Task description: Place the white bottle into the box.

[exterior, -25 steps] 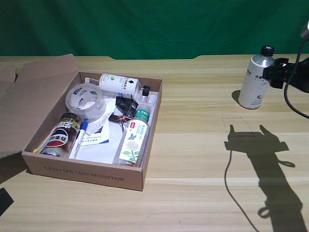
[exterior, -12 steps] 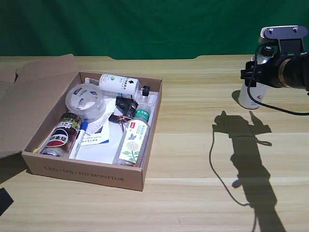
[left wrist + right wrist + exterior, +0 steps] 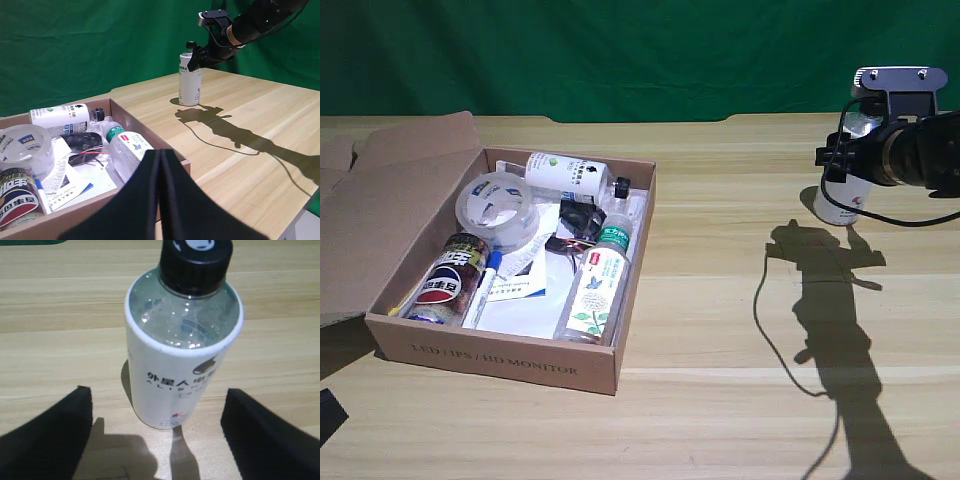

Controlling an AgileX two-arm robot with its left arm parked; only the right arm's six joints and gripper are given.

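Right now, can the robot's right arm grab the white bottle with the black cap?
Probably yes. The white bottle stands upright on the bare table, away from the box, and the right gripper is open with a finger on either side of it. Nothing stands between them.

A green cloth backdrop (image 3: 620, 55) fills the whole rear of the scene, hanging in soft folds behind the bench (image 3: 720, 400). The bench is pale wood with lengthwise plank grain and darker seams. Strong light from above throws hard, dark shadows (image 3: 835, 300) across its surface toward the exterior view's lower left.
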